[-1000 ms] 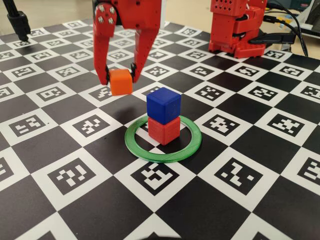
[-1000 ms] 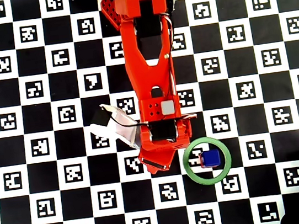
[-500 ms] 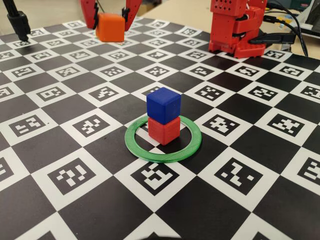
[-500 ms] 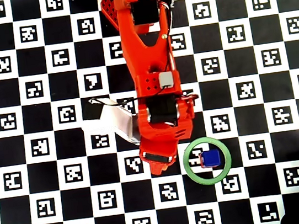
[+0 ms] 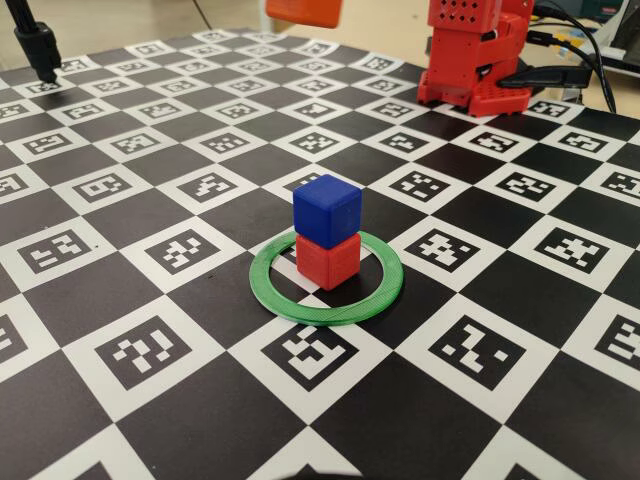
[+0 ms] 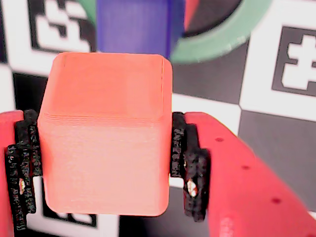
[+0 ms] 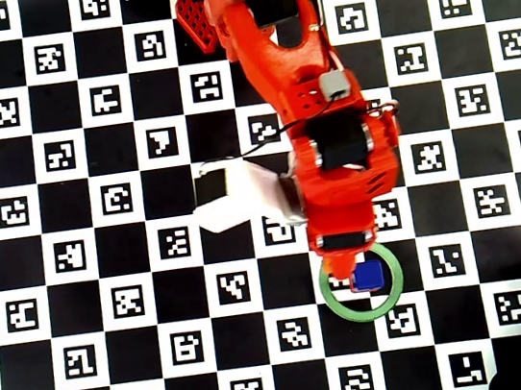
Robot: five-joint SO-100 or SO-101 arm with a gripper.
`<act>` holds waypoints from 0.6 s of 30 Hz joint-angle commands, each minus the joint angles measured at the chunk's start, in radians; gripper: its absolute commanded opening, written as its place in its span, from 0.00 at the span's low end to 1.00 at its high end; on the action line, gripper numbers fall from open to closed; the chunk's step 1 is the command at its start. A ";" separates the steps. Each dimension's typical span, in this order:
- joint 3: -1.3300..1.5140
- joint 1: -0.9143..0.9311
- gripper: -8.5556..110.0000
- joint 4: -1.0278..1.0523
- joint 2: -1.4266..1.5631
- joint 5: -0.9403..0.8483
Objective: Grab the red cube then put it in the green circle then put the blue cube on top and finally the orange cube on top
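In the wrist view the gripper (image 6: 106,168) clamps the orange cube (image 6: 104,133); the blue cube (image 6: 132,25) sits just beyond, at top centre.

Black-and-white checkerboard mat (image 5: 150,250) with coded markers, black clamp post (image 5: 38,48), perhaps cables (image 5: 585,55) behind.

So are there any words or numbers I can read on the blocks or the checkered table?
No words, numbers or brand names can be read anywhere.
The table: its white squares carry blocky black code patterns, not letters.
The orange cube, blue cube, red cube and green circle: all plain, no print.
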 commanded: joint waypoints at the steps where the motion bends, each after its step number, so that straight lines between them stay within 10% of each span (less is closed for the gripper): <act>1: -0.103 -0.051 0.14 0.008 0.064 0.003; 18: -0.035 -0.109 0.14 -0.127 -0.054 0.066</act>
